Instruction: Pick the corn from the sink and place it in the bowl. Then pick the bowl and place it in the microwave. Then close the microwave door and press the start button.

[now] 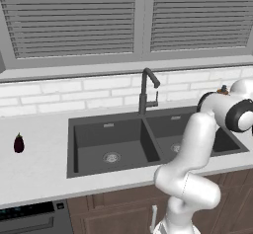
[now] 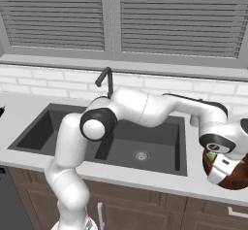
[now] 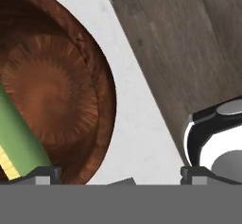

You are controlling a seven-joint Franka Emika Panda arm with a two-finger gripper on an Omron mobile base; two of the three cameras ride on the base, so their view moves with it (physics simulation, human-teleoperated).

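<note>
In the hand view the bowl [image 3: 52, 90] takes up the left of the frame, reddish-brown wood seen from above, standing on the pale desk [image 3: 137, 138]; the corn [image 3: 19, 138] lies inside it at lower left, green husk upward and a strip of yellow kernels at the bottom edge. The pincer [image 3: 118, 173] stands wide, its two dark tips at bottom left and bottom right of that frame, holding nothing; one tip is over the bowl's rim, the other over the desk's edge. Brown cabinet wood fills the upper right.

In the right base view the bowl [image 2: 238, 175] sits at the right edge, lower half of the frame, on the desk to the right of the sink [image 2: 111, 137]; the arm's hand hangs over it and hides much of it (a speck of green shows under the wrist). The sink lies mid-frame, its black faucet [image 2: 107, 81] behind it.

In the left base view the sink [image 1: 113, 144] is at centre, the arm crossing its right basin; an eggplant [image 1: 19, 143] stands on the desk [image 1: 34, 169] at the left edge, well apart from the sink.
</note>
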